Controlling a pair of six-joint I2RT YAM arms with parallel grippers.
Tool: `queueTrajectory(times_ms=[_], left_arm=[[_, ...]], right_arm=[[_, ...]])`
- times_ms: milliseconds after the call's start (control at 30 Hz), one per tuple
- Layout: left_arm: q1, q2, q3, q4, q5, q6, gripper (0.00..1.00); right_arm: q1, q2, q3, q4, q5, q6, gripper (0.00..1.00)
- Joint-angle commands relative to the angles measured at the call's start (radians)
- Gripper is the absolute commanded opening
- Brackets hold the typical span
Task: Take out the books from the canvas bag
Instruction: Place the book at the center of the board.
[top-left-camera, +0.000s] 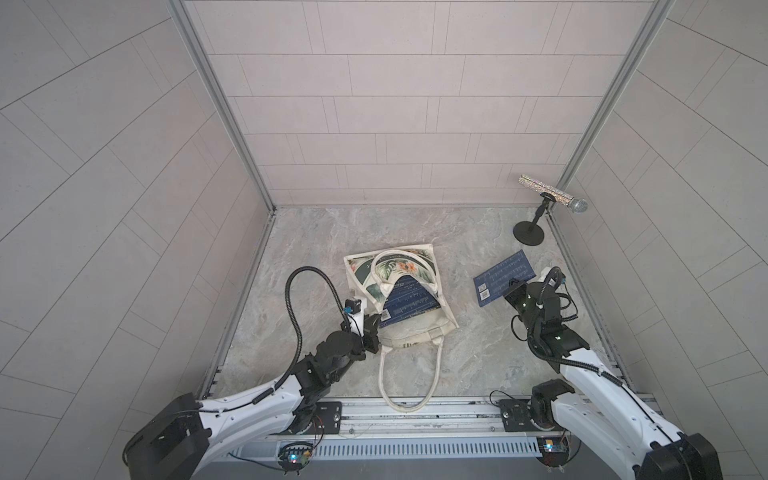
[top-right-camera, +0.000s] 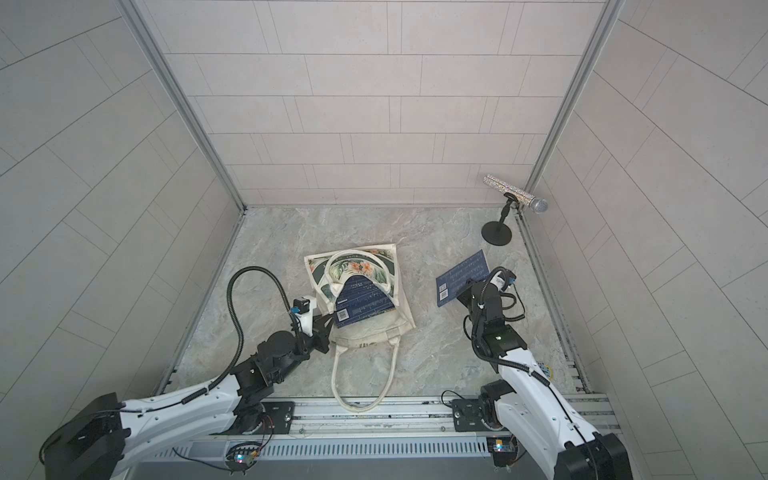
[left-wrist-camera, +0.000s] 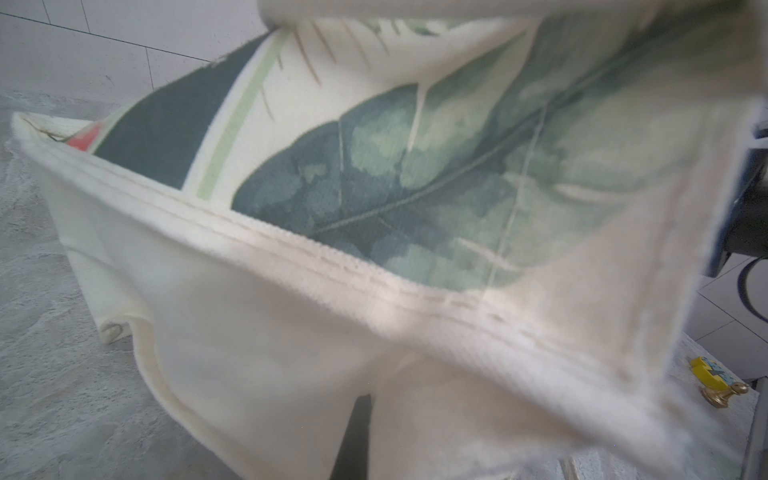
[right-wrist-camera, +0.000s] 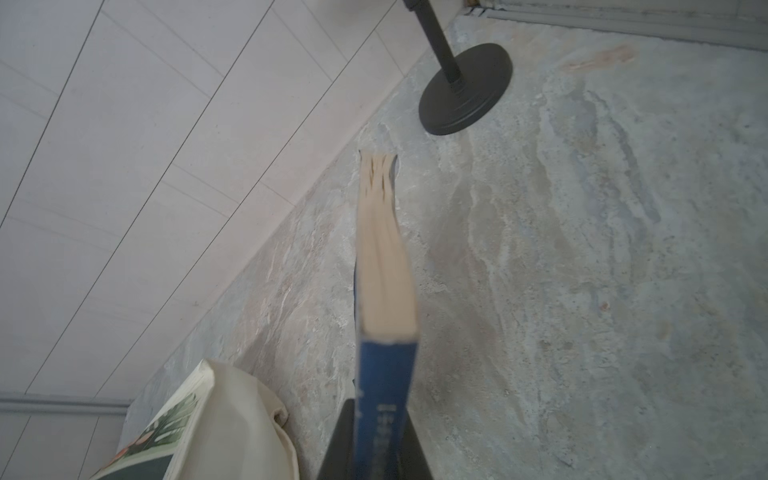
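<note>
The cream canvas bag with green leaf print lies on its side mid-floor, mouth facing the front. Inside the mouth lies a navy book with a barcode sticker. My left gripper is shut on the bag's cream rim at its left corner. In the left wrist view the bag cloth fills the picture and one dark finger shows. My right gripper is shut on the spine end of a second navy book, held off to the right of the bag.
A glittery microphone on a black round-based stand stands in the back right corner. One long bag handle trails to the front rail. A small yellow object lies by the right wall.
</note>
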Motion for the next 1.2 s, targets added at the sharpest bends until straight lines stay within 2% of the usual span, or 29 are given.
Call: queueTrajectory(times_ms=[0, 233, 367, 467, 633, 700, 833, 1000, 1067, 1167], left_arm=[[-0.004, -0.013, 0.022, 0.053, 0.017, 0.008, 0.0], [-0.005, -0.008, 0.023, 0.054, 0.019, 0.012, 0.0], [-0.004, -0.004, 0.025, 0.053, 0.022, 0.012, 0.0], [-0.005, -0.003, 0.024, 0.054, 0.021, 0.013, 0.0], [-0.005, 0.0, 0.027, 0.054, 0.024, 0.016, 0.0], [-0.005, 0.0, 0.026, 0.054, 0.023, 0.016, 0.0], [-0.004, 0.002, 0.027, 0.055, 0.025, 0.016, 0.0], [-0.004, -0.001, 0.03, 0.051, 0.035, 0.016, 0.0], [-0.005, -0.005, 0.029, 0.049, 0.034, 0.016, 0.0], [-0.005, -0.011, 0.029, 0.049, 0.039, 0.014, 0.0]], right_arm=[[-0.004, 0.035, -0.013, 0.128, 0.084, 0.119, 0.0], [-0.008, 0.19, -0.039, 0.215, 0.084, 0.224, 0.0], [-0.019, 0.302, -0.024, 0.251, 0.089, 0.29, 0.03], [-0.035, 0.393, 0.002, 0.344, 0.03, 0.291, 0.07], [-0.044, 0.479, 0.045, 0.354, 0.028, 0.321, 0.12], [-0.046, 0.501, 0.08, 0.317, 0.009, 0.306, 0.19], [-0.051, 0.502, 0.099, 0.281, 0.02, 0.283, 0.4], [-0.057, 0.425, 0.13, 0.081, 0.037, 0.243, 0.61], [-0.057, 0.366, 0.135, -0.004, 0.063, 0.231, 0.8], [-0.059, 0.299, 0.162, -0.118, 0.064, 0.187, 0.96]])
